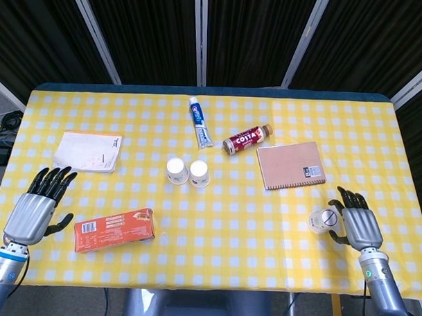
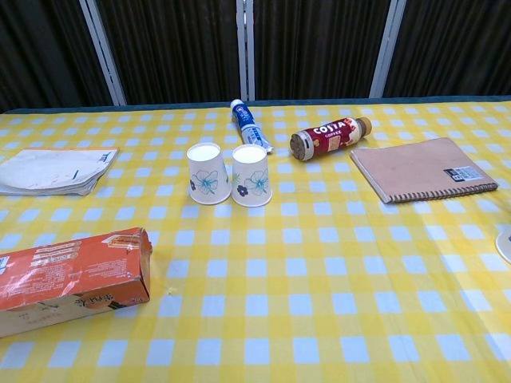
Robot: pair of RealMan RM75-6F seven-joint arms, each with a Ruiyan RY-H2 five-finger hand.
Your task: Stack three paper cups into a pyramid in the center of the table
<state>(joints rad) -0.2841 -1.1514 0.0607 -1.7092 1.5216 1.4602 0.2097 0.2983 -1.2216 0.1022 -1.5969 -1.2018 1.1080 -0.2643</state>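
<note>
Two flower-printed white paper cups stand upside down side by side at the table's middle: the left cup [image 1: 176, 171] [image 2: 207, 173] and the right cup [image 1: 199, 173] [image 2: 251, 175], touching or nearly so. A third paper cup [image 1: 323, 219] sits upside down near the front right, and only its edge [image 2: 505, 246] shows in the chest view. My right hand [image 1: 360, 227] lies just right of that cup, fingers spread, holding nothing. Whether it touches the cup I cannot tell. My left hand [image 1: 37, 207] hovers open at the front left, away from all three cups.
On the yellow checked tablecloth [image 1: 264, 222] lie a toothpaste tube [image 1: 199, 126] [image 2: 249, 125], a Costa coffee bottle [image 1: 246, 139] [image 2: 329, 136] on its side, a brown spiral notebook [image 1: 290, 165] [image 2: 421, 169], an orange carton [image 1: 114, 230] [image 2: 68, 275] and a white booklet [image 1: 88, 151] [image 2: 52, 170].
</note>
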